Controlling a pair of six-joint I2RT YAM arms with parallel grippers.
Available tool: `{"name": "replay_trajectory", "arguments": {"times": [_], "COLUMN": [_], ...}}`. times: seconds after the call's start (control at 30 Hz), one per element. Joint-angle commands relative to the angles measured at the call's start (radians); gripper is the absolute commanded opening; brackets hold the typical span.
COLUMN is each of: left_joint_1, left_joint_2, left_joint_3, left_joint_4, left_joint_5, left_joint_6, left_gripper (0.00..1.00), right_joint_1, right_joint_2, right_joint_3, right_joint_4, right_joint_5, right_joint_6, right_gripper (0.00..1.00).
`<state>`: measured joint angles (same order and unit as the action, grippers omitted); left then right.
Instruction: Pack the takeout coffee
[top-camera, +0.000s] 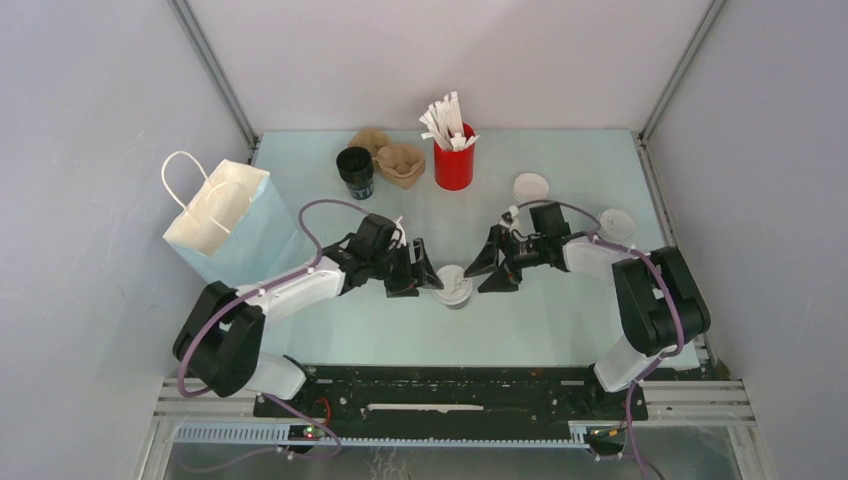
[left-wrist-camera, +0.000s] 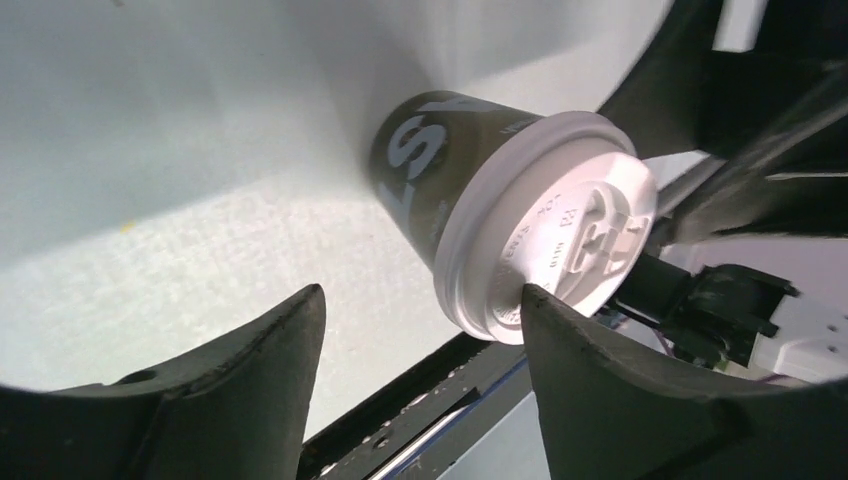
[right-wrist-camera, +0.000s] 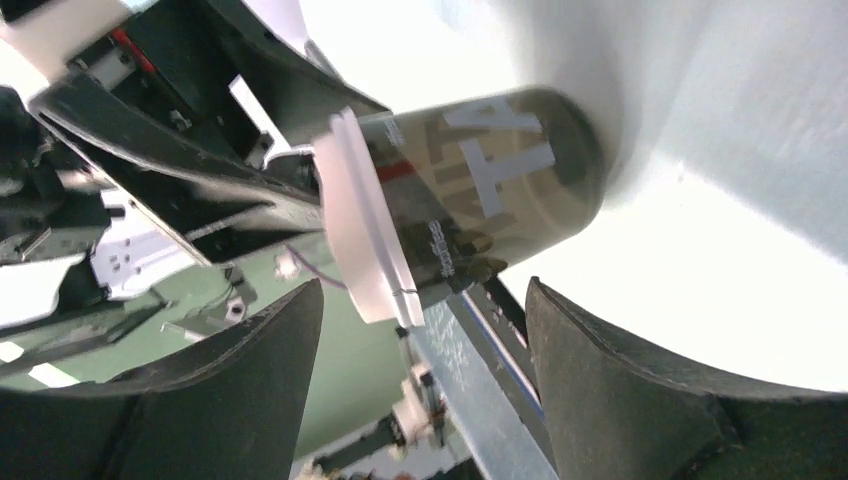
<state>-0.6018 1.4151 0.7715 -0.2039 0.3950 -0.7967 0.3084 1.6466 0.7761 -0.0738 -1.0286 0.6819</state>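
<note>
The takeout coffee (top-camera: 453, 287) stands upright, lid on, on the table (top-camera: 560, 325) between both claws. At its 9 o'clock the left gripper (top-camera: 424, 277) gapes wide, holding nothing. At 2 o'clock the right gripper (top-camera: 494, 268) is equally spread and empty.

Pale blue-green table (top-camera: 560, 325) under bright, even light, with only soft shadows on its top. Behind the table, a plain grey back wall (top-camera: 450, 60). Left of the table, a left wall (top-camera: 80, 120); right of it, a right wall (top-camera: 770, 150), both the same grey. Slanted metal rails (top-camera: 215, 75) rising from the table's far corners. Along the table's near edge, a black base plate (top-camera: 450, 385) on an aluminium frame (top-camera: 705, 398).
</note>
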Motion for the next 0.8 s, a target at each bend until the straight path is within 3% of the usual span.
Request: {"name": "replay_trajectory", "arguments": {"times": [0.0, 0.1, 0.27, 0.4, 0.77], "left_joint_1": [0.003, 0.003, 0.002, 0.004, 0.005], "left_joint_2": [-0.031, -0.066, -0.104, -0.197, -0.477], "left_joint_3": [0.106, 0.178, 0.267, 0.296, 0.243], "left_joint_4": [-0.202, -0.203, -0.208, -0.279, -0.397], "left_joint_5": [-0.084, -0.055, -0.003, -0.068, -0.206], "left_joint_6": [0.083, 0.071, 0.064, 0.09, 0.065], "left_gripper": [0.8, 0.92, 0.94, 0.95, 0.98], "right_joint_1": [-0.007, 0.034, 0.129, 0.239, 0.483], "right_joint_2": [-0.063, -0.088, -0.148, -0.161, 0.025], "right_joint_3": [0.168, 0.32, 0.456, 0.544, 0.8], "right_joint_4": [-0.318, -0.566, -0.755, -0.854, -1.012], "right_joint_5": [0.174, 0.381, 0.632, 0.838, 1.093], "right_joint_6": [-0.163, -0.309, -0.386, -0.416, -0.464], "right_gripper": [0.85, 0.89, 0.95, 1.0, 1.0]}}
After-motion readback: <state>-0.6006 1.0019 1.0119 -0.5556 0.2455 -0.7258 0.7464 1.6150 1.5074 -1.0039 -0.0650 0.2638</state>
